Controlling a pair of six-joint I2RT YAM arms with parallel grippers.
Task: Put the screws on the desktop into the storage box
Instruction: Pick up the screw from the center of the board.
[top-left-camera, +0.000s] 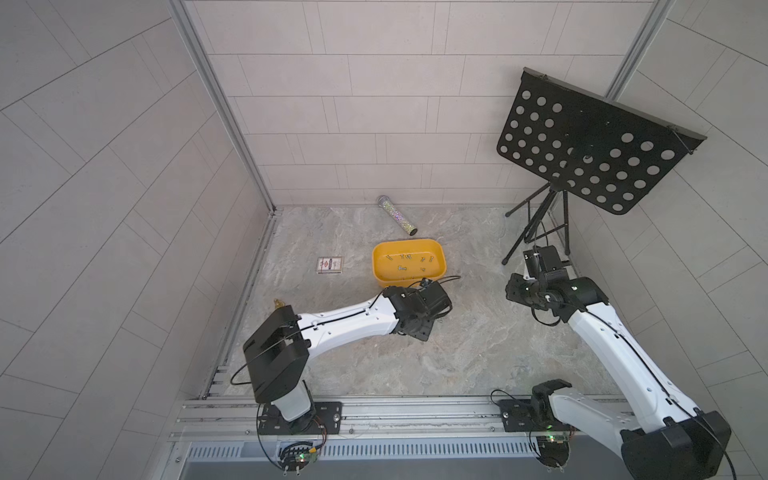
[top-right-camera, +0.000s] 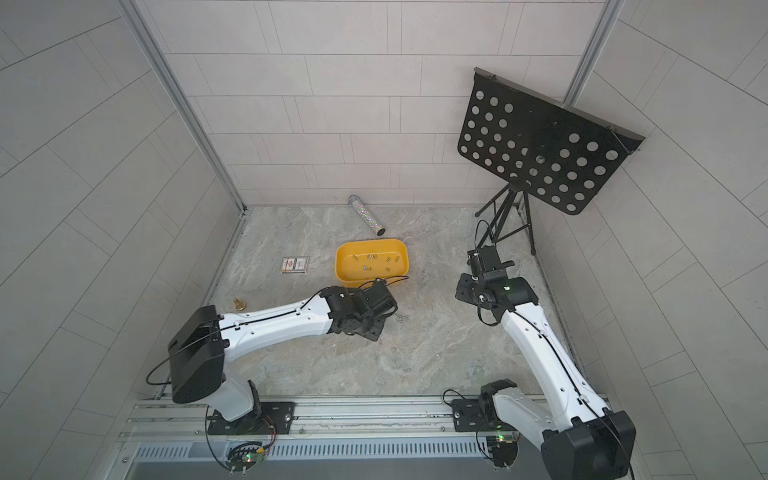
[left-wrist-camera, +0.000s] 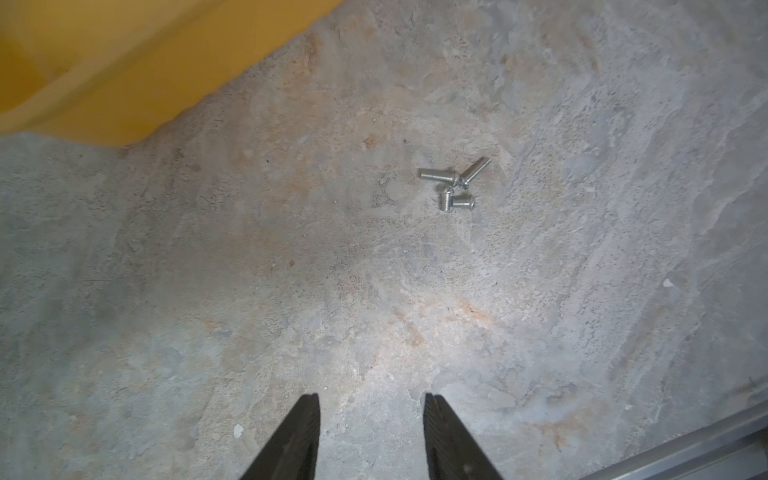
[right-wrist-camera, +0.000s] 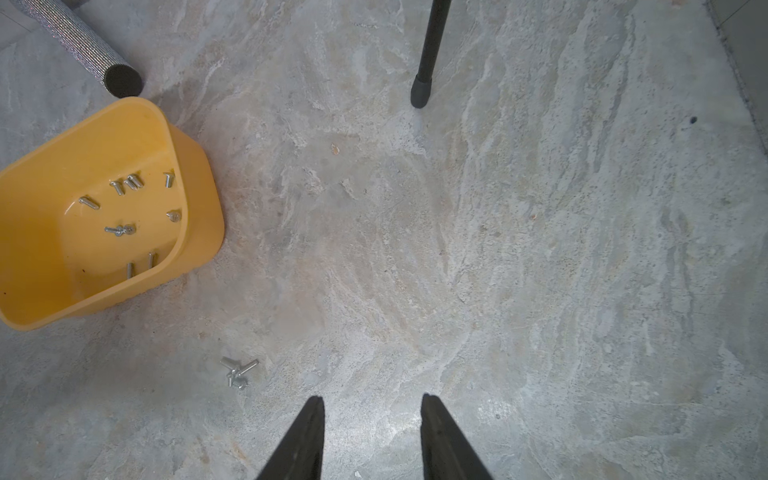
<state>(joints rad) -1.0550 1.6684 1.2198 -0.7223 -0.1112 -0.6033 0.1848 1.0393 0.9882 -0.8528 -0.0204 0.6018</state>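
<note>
A small cluster of several silver screws (left-wrist-camera: 451, 187) lies on the marble desktop (top-left-camera: 478, 353), just off the near corner of the yellow storage box (top-left-camera: 376, 266). The same cluster shows as screws (right-wrist-camera: 237, 372) in the right wrist view and as screws (top-right-camera: 400, 318) in a top view. Several more screws (right-wrist-camera: 124, 187) lie inside the storage box (right-wrist-camera: 199, 199). My left gripper (left-wrist-camera: 372, 397) hangs open above bare desktop, a short way from the cluster, nothing between its fingers. My right gripper (right-wrist-camera: 372, 399) is open and empty too, farther right of the box.
A glittery tube (top-left-camera: 397, 216) lies behind the box. A small printed card box (top-left-camera: 330, 265) sits to its left, and a brass bell (top-right-camera: 239, 304) near the left wall. A black music stand (top-left-camera: 590, 145) stands at the back right, one leg (right-wrist-camera: 422, 91) near my right gripper.
</note>
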